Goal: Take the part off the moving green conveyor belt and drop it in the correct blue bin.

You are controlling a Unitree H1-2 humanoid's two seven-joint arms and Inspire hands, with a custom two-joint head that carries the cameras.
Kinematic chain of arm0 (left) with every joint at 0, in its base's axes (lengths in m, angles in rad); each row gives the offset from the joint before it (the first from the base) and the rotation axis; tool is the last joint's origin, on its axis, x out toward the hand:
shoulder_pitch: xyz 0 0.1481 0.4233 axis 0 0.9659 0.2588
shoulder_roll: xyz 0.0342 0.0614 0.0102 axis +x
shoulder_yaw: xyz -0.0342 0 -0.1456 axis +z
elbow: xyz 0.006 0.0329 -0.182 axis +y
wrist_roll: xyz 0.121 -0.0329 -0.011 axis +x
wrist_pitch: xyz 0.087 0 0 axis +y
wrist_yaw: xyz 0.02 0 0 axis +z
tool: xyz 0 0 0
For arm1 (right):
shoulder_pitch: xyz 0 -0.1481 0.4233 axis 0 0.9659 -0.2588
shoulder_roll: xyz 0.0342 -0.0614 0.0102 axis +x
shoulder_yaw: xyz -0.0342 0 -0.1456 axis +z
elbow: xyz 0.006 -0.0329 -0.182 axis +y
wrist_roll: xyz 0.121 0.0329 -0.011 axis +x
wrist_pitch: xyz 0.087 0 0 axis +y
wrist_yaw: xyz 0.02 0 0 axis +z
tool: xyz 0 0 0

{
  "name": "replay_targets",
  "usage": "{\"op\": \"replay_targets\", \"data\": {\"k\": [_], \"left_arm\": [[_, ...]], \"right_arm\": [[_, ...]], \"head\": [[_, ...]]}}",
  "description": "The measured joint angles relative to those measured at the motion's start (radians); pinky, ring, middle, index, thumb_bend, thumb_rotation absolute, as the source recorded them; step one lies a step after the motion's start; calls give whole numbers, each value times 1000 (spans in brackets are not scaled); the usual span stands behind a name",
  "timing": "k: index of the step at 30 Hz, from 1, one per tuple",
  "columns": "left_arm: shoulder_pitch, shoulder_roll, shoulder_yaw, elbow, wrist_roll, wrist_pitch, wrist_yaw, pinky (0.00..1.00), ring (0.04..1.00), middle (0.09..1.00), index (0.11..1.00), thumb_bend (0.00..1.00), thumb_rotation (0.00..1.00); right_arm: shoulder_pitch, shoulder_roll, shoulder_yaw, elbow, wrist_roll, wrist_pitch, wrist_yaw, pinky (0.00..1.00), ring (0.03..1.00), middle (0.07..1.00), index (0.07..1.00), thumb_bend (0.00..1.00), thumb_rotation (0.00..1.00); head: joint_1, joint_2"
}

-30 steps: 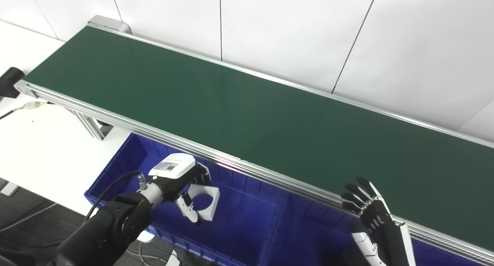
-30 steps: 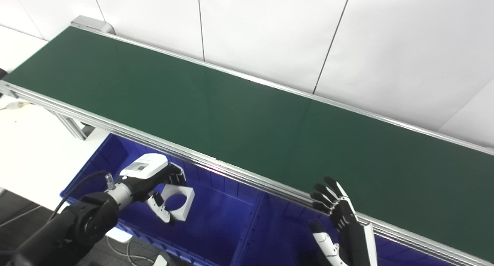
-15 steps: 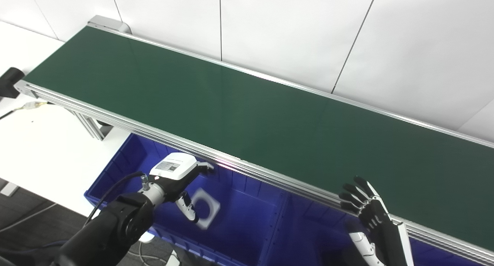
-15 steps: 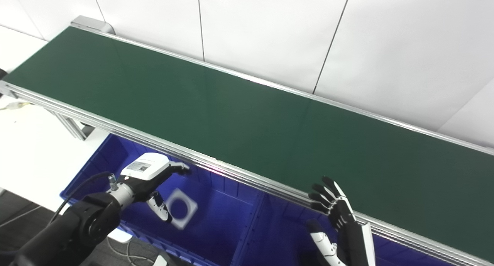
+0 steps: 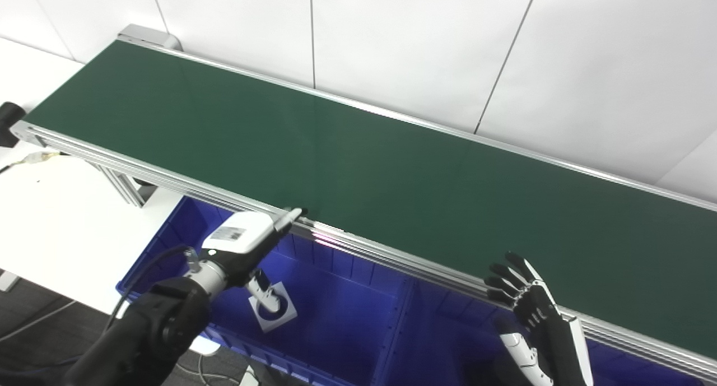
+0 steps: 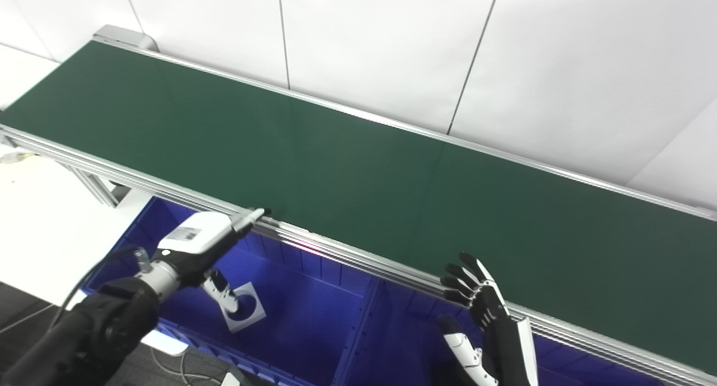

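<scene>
A white square part with a round hole (image 5: 274, 313) lies flat on the floor of the left blue bin (image 5: 347, 330), below the belt's near rail. My left hand (image 5: 243, 246) hovers just above and left of it, open, fingers stretched toward the rail, thumb hanging over the part. The long green conveyor belt (image 5: 358, 156) carries nothing. At the lower right, my right hand (image 5: 529, 307) stands open with fingers spread beside the rail, holding nothing.
A second blue bin (image 5: 454, 341) adjoins the first on the right, behind a divider wall. The aluminium rail (image 5: 392, 257) overhangs both bins. A white table (image 5: 61, 218) with a cable lies to the left; white wall panels stand behind the belt.
My left hand opened and let go of the white part, which dropped to the floor of the left bin. The camera view shifted slightly. The right hand barely moved.
</scene>
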Motion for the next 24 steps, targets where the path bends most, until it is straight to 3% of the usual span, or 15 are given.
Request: {"op": "replay_targets", "data": {"k": [2, 4, 9, 13, 15, 17, 23, 24], "left_arm": [[6, -30, 22, -50, -103, -22, 13, 759, 897, 940, 952, 776, 529], [7, -58, 28, -94, -202, -37, 14, 750, 887, 929, 940, 805, 595], [1, -114, 25, -157, -425, -67, 14, 767, 858, 892, 895, 864, 604], [-4, -179, -1, -149, -585, -112, 17, 770, 834, 846, 825, 926, 463], [-1, -227, -17, -105, -676, -165, 18, 790, 831, 832, 824, 949, 444], [5, -263, -34, -42, -727, -204, 18, 794, 817, 828, 848, 963, 487], [19, -308, -78, 141, -831, -314, 10, 812, 825, 832, 870, 945, 575], [13, -312, -81, 171, -844, -326, 5, 807, 823, 830, 867, 948, 598]], "right_arm": [[2, 0, 0, 0, 0, 0, 0, 698, 765, 809, 880, 664, 646], [2, 0, 1, 0, -1, 0, 0, 697, 766, 810, 879, 668, 646], [5, 1, 2, 0, -5, 0, -1, 696, 767, 808, 879, 671, 639], [10, 5, 4, 0, -11, 0, -3, 693, 765, 808, 880, 675, 654], [12, 9, 6, 0, -18, 0, -6, 694, 763, 808, 880, 683, 669], [12, 15, 9, 0, -26, 0, -9, 696, 764, 810, 881, 680, 677], [12, 32, 15, 15, -37, -1, -21, 705, 779, 822, 889, 681, 679], [12, 37, 16, 23, -38, -1, -23, 709, 784, 825, 891, 683, 681]], "head": [[0, 0], [-43, 5], [-97, 3], [-140, -2], [-178, -3], [-207, -3], [-311, -8], [-362, -11]]}}
